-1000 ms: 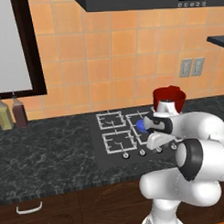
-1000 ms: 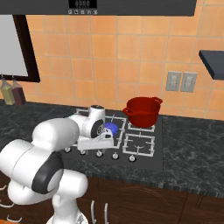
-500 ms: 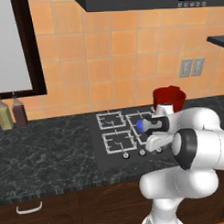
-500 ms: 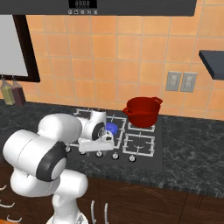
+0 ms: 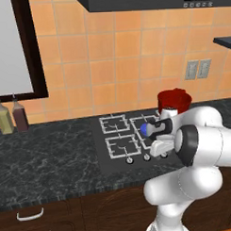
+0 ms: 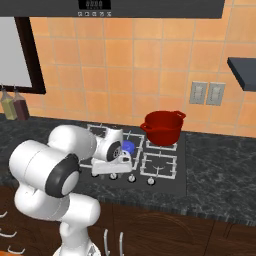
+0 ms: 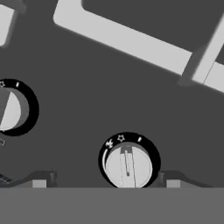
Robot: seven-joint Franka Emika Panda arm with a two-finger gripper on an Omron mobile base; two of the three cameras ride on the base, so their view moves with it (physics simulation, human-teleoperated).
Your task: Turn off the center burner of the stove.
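Center burner [image 5: 145, 129] on stove [image 6: 181, 172] still glowed blue behind my hand [image 7: 106, 181]. Over the last second my elbow swung up, hand stayed at the knob row; fingers spread either side of knob [image 7: 128, 165], not yet gripping.

The dark marbled worktop [image 5: 53, 157] runs below me along the orange tiled wall. The stove [image 6: 165, 182] is set flat into it, stopping well short of the worktop's front edge. Two bottles [image 5: 11, 116] stand on the worktop at its back edge, against the wall, well apart from the stove.
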